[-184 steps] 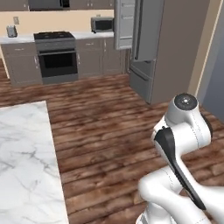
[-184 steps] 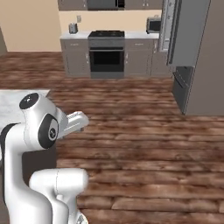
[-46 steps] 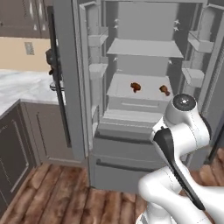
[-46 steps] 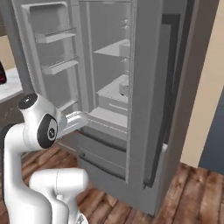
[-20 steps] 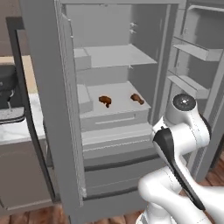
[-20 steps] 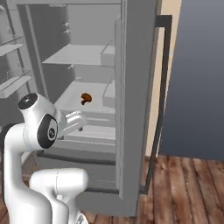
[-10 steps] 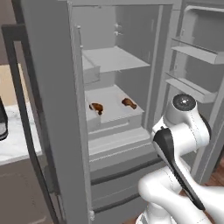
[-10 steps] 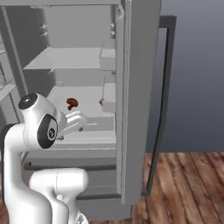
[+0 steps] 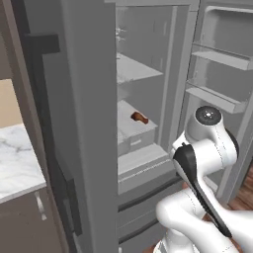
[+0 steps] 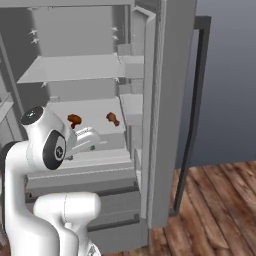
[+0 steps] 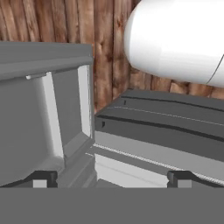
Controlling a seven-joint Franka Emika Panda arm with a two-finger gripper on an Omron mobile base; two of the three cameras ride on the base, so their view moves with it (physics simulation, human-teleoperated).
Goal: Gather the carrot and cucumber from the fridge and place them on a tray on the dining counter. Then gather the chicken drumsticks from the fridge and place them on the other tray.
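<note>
The fridge (image 10: 75, 70) stands open in front of me. Two brown chicken drumsticks (image 10: 74, 119) (image 10: 112, 118) lie apart on its middle shelf; in the left base view one drumstick (image 9: 140, 117) shows past the left door. My gripper (image 11: 112, 179) is open, its fingertips (image 11: 43, 178) wide apart with nothing between them. It hangs folded close to my body, below the drumstick shelf, looking down at the fridge's lower drawers. The carrot, the cucumber, the trays and the dining counter are out of view.
The left fridge door (image 9: 74, 123) stands close by on my left and the right door (image 10: 167, 100) swings out on my right. A marble counter (image 9: 15, 165) sits left of the fridge. Wooden floor (image 10: 220, 210) lies to the right.
The whole picture has shifted: the base has moved closer to the fridge and round it. The arm keeps its folded pose and the gripper stays open.
</note>
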